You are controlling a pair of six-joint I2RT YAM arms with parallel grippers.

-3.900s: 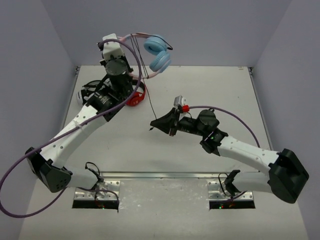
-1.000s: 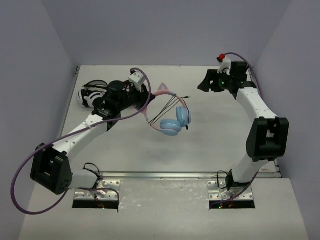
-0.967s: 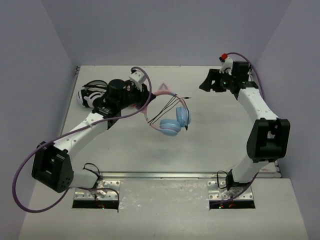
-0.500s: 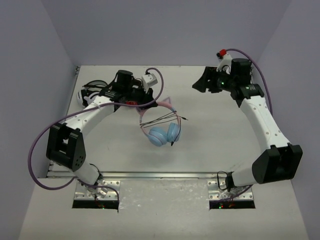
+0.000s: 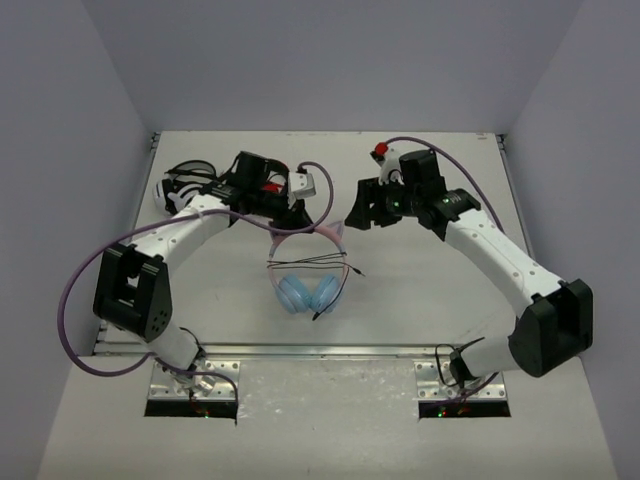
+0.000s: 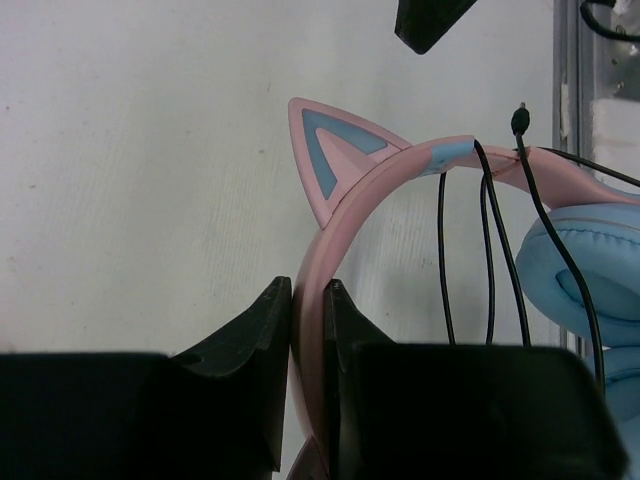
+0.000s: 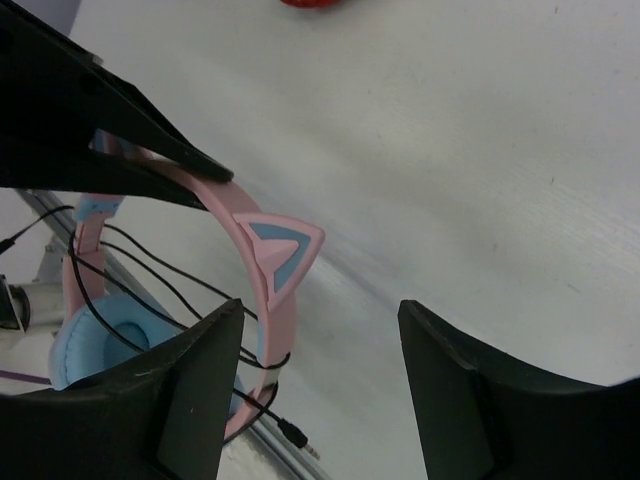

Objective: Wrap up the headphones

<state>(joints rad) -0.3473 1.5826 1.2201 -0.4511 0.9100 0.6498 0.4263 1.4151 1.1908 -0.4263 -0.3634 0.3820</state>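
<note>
My left gripper (image 6: 308,300) stays pinched on the pink cat-ear headband (image 6: 400,165) of the blue-cupped headphones (image 5: 300,293), now brought nearer, mid-table. My right gripper (image 7: 320,310), jaws wide, has swung in from the far right, likely for the thin black cable (image 6: 442,250).

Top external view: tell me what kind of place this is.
Most likely a robot lab test cell: a bare white table boxed in by plain grey walls, left arm and right arm bolted to metal plates at its near edge.
</note>
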